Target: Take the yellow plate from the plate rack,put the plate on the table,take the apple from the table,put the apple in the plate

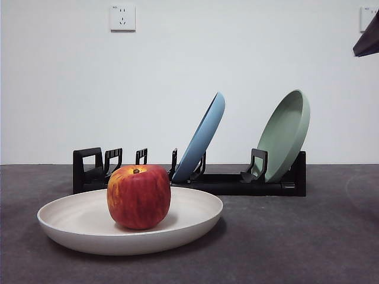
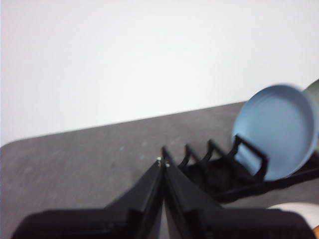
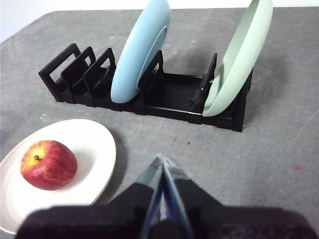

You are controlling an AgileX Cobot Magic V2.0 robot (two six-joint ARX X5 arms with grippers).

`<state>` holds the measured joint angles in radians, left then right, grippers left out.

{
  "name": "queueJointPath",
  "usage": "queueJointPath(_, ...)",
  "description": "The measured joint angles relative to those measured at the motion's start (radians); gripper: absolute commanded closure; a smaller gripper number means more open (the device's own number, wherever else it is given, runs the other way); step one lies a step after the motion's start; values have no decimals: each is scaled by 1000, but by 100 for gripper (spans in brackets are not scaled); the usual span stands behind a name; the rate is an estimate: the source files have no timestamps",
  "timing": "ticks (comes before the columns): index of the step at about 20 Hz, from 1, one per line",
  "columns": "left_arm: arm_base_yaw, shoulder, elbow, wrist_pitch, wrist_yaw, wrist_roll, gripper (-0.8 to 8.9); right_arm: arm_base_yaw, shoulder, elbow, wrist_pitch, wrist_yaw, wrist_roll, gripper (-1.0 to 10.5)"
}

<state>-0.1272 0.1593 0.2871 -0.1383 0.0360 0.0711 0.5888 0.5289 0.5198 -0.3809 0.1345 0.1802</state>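
The red apple (image 1: 138, 197) sits upright in the cream yellow plate (image 1: 77, 228), which lies flat on the dark grey table (image 1: 296, 242) in front of the black plate rack (image 1: 225, 183). The right wrist view shows the apple (image 3: 48, 165) in the plate (image 3: 94, 149) beside the rack (image 3: 169, 97). My right gripper (image 3: 162, 162) is shut and empty, held above the table apart from the plate. My left gripper (image 2: 162, 161) is shut and empty, held high, with the rack's (image 2: 209, 164) empty end beyond it. A black arm tip (image 1: 368, 38) shows at the top right corner of the front view.
A light blue plate (image 1: 201, 139) and a sage green plate (image 1: 287, 133) lean in the rack's slots; both also show in the right wrist view, blue (image 3: 139, 50) and green (image 3: 239, 59). A white wall with a socket (image 1: 122, 18) stands behind the table.
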Motion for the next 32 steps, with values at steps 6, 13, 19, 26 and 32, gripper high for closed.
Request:
queueJointPath(6, 122, -85, -210, 13, 12, 6, 815, 0, 0, 0, 0, 0, 0, 945)
queueJointPath(13, 126, -154, -270, -43, 13, 7, 815, 0, 0, 0, 0, 0, 0, 946)
queueJointPath(19, 126, -155, -270, -43, 13, 7, 815, 0, 0, 0, 0, 0, 0, 946)
queueJointPath(26, 126, -155, -270, -43, 13, 7, 815, 0, 0, 0, 0, 0, 0, 945)
queueJointPath(32, 126, -155, -270, -43, 13, 7, 815, 0, 0, 0, 0, 0, 0, 946)
